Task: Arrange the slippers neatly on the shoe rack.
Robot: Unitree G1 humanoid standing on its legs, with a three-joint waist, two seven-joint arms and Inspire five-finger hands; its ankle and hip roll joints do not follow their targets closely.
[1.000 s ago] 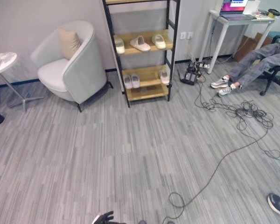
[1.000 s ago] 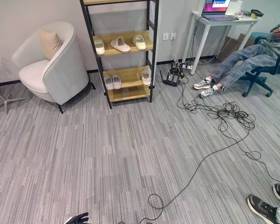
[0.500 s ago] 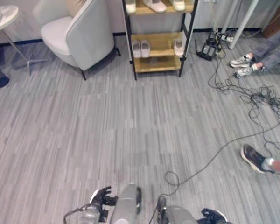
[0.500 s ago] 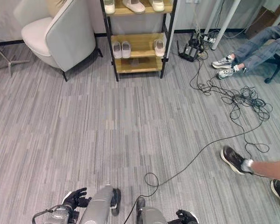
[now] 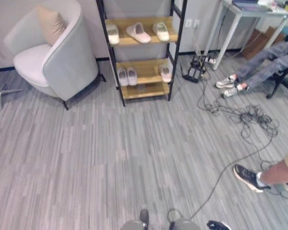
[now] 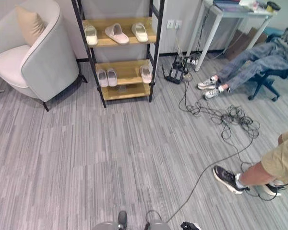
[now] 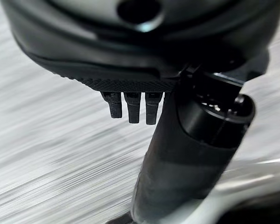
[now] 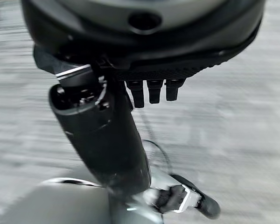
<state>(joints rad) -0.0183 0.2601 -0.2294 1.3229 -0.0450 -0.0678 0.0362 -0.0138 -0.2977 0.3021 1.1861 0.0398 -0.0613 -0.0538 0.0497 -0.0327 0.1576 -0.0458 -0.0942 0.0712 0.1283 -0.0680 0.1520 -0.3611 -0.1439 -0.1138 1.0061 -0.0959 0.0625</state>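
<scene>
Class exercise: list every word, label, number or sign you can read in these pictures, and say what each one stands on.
None can be read.
Slippers on the shoe rack: no print visible.
Things on the white desk: too small to read.
Left hand and right hand: no lettering visible.

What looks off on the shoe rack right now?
On the shoe rack's upper shelf, the middle slipper lies angled, not parallel with its neighbours. On the lower shelf, one slipper sits alone at the right, apart from the pair.
</scene>
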